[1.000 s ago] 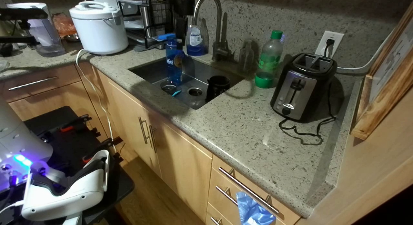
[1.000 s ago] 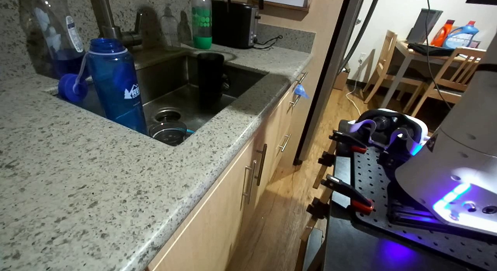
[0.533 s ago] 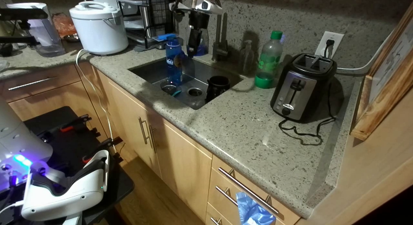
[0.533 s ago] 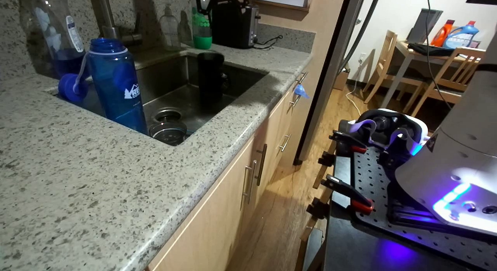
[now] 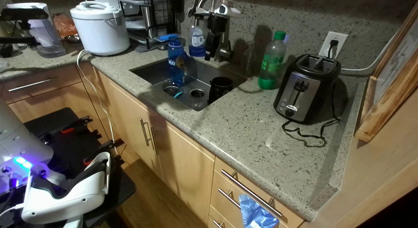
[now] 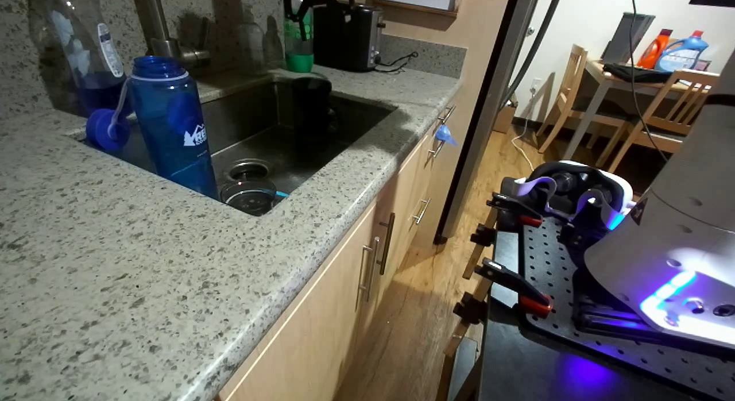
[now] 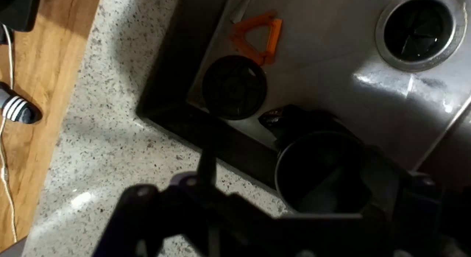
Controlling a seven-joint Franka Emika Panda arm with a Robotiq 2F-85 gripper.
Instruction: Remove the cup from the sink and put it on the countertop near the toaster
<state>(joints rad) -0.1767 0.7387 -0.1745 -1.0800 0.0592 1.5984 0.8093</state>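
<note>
Cup [image 7: 323, 168] by sink wall [image 7: 239, 150], room beside, pincer [image 5: 213, 56] spread above

The countertop [image 5: 241, 130] is a speckled grey-beige slab with the sink [image 5: 197, 68] recessed into it. The toaster [image 5: 303, 90] stands upright on the slab; its black cord [image 5: 322, 134] lies in bends at the toaster's base. From my position, a green-capped bottle [image 5: 272, 63] stands upright just beside the toaster, on the side toward the sink. Past the sink's end opposite the toaster, I see a white cooker [image 5: 101, 32], with a black wire rack [image 5: 163, 19] next to it. A bottle of blue liquid [image 5: 197, 41] stands upright behind the sink, near the faucet [image 6: 166, 47].
</note>
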